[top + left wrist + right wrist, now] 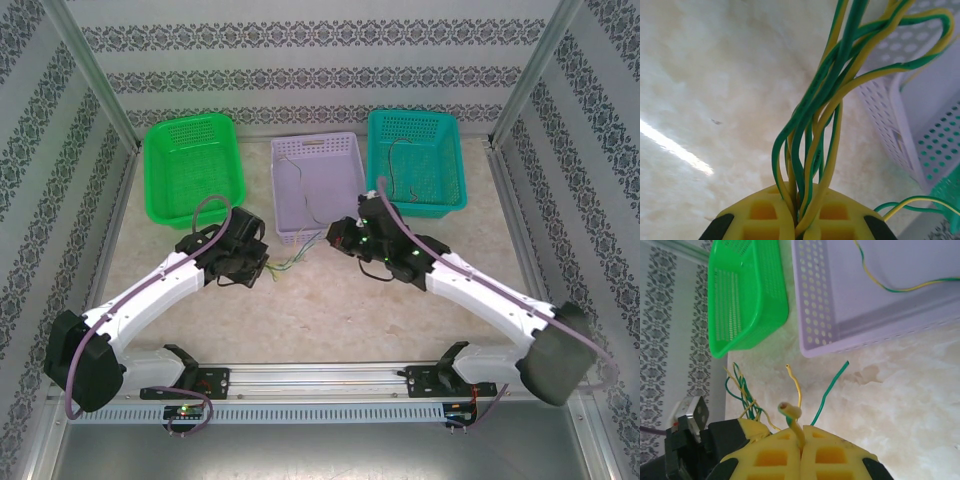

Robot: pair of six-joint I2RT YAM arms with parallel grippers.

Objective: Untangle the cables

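Yellow-green cables (815, 120) clamped in left fingers (799, 222); right fingers (801, 452) closed on yellow cable (792, 411)

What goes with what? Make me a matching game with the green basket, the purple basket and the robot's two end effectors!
Things:
1. green basket
2. purple basket
3. left end effector
4. right end effector

Places or states:
A. shut on one yellow cable
B. shut on a bundle of green-yellow cables
C. far left on the table
D. in the middle, with a green-yellow cable lying inside

Pairs: 1-C, 2-D, 3-B, 4-A
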